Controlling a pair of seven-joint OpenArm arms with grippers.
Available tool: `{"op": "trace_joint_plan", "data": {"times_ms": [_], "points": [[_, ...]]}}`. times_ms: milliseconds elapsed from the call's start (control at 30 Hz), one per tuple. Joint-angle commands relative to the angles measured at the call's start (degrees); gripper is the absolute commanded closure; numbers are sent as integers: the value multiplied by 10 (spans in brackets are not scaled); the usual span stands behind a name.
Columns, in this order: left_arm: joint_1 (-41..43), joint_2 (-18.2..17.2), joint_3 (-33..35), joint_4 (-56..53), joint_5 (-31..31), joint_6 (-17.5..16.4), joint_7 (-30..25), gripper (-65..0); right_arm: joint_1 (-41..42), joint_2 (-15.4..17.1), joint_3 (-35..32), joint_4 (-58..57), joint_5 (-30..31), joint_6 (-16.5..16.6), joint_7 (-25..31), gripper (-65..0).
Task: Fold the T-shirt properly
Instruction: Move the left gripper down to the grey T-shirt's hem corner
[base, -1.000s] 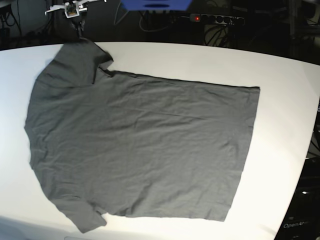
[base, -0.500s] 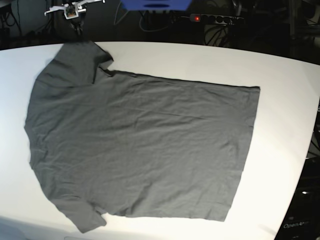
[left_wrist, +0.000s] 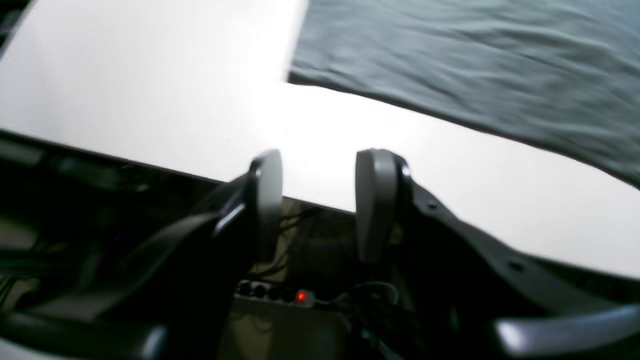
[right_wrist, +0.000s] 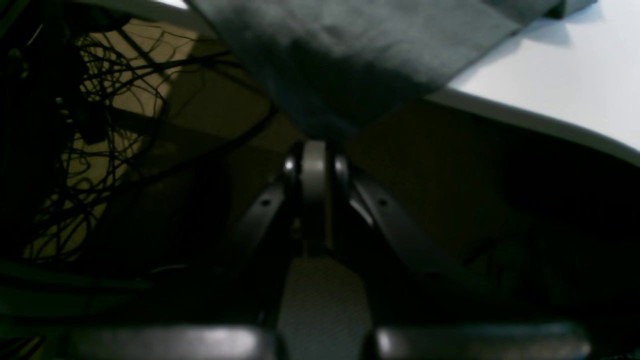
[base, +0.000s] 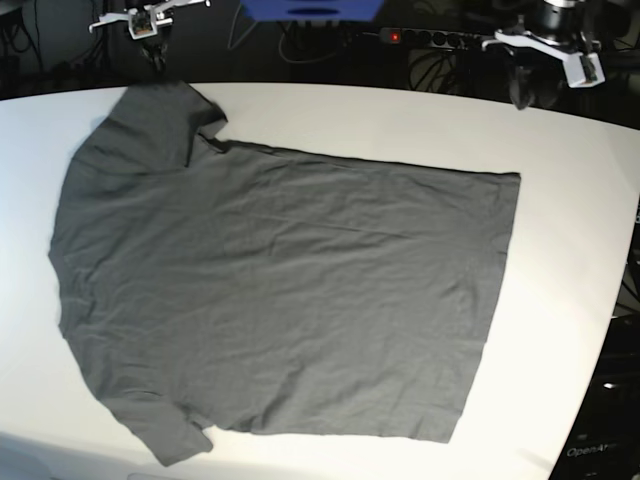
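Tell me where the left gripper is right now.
In the base view the left gripper hangs at the upper right, jaws open, over the table's far edge, apart from the T-shirt.

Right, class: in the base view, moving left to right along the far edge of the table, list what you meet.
Right gripper, at the T-shirt sleeve → blue object → power strip with its red light → left gripper, above the white table.
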Motion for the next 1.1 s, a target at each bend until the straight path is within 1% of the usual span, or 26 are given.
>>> {"op": "trace_joint_plan", "data": {"times_ms": [0,67,133,167,300,367,467,567,667,900,1000,1067], "points": [[0,-5,-14,15,-8,-3,7,-238,-9,4,2,5,5,-2,16,-7],[-31,-8,-43,19,-36,-4,69,-238,-9,4,2,5,5,-2,16,-7],[-73,-8,-83,17,-63,-5,145,-238,-9,4,2,5,5,-2,16,-7],[-100,-8,-100,16,-71,-5,192,-239,-9,4,2,5,5,-2,15,-7],[-199,-6,-143,15,-81,-5,344,-239,-5,5,2,5,5,-2,14,-7],[-238,-2,-155,11,-83,-5,399,-239,-5,11,2,5,5,-2,14,-7],[-292,6,-156,6,-80,-5,463,-239,-5,11,2,5,5,-2,13,-7],[-332,21,-158,-22,-78,-5,500,-240,-5,12,2,5,5,-2,13,-7],[-363,21,-156,-65,-78,-5,522,-242,-5,12,2,6,5,-2,13,-9],[-402,15,-154,-174,-77,-5,522,-242,-4,12,2,6,5,-2,13,-10],[-408,15,-153,-189,-77,-6,518,-242,-4,12,2,6,5,-2,13,-12],[-409,15,-141,-189,-77,-6,517,-242,-4,12,2,6,5,-2,12,-12]]}}
